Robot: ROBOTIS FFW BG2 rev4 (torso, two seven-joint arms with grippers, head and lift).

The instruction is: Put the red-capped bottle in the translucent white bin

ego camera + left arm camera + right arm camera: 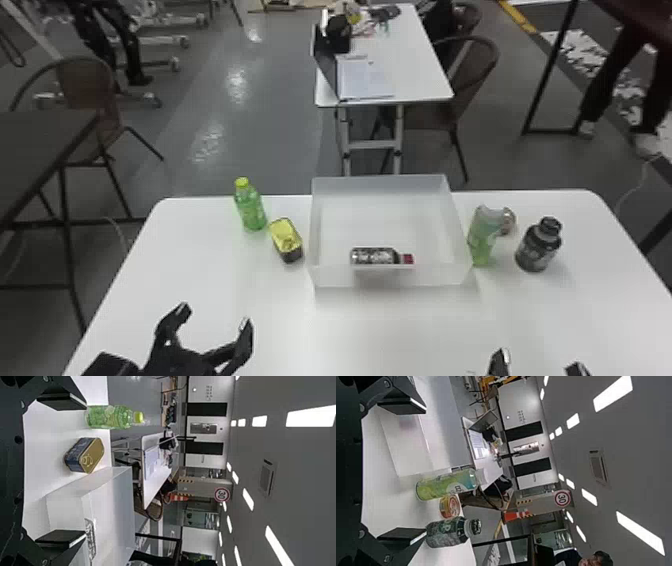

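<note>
On the table (240,312) before me, the bin (390,278) sits towards the far edge. In it, near the wall closest to me, the bottle (374,256) lies on its side, crosswise, cap end to my right. Just left of the bin I have the tin (286,239); farther left and behind that stands the left bottle (251,210). Just right of the bin stands the inner right bottle (482,240), with the can (509,221) behind it to the right. The outer right bottle (537,248) stands farther right. Beyond my table is the back table (420,70).
</note>
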